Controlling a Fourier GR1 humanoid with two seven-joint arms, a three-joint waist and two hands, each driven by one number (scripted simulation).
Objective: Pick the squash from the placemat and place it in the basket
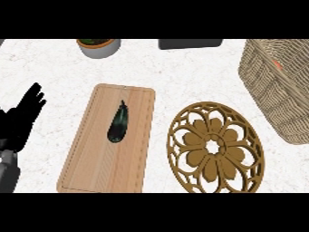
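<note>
A wicker basket [287, 88] stands at the right edge of the counter, and a small orange thing [277, 64] shows inside it near the rim. A round wooden placemat [215, 147] with a cut-out flower pattern lies in the lower middle, with nothing on it. My left hand [13, 122] rests at the left edge, fingers straight and pointing up, holding nothing. My right hand does not show in the head view.
A wooden cutting board [110, 140] lies left of the placemat, with a dark green elongated vegetable [118, 123] on it. At the back stand a grey pot [100, 46] and a dark object [190, 43].
</note>
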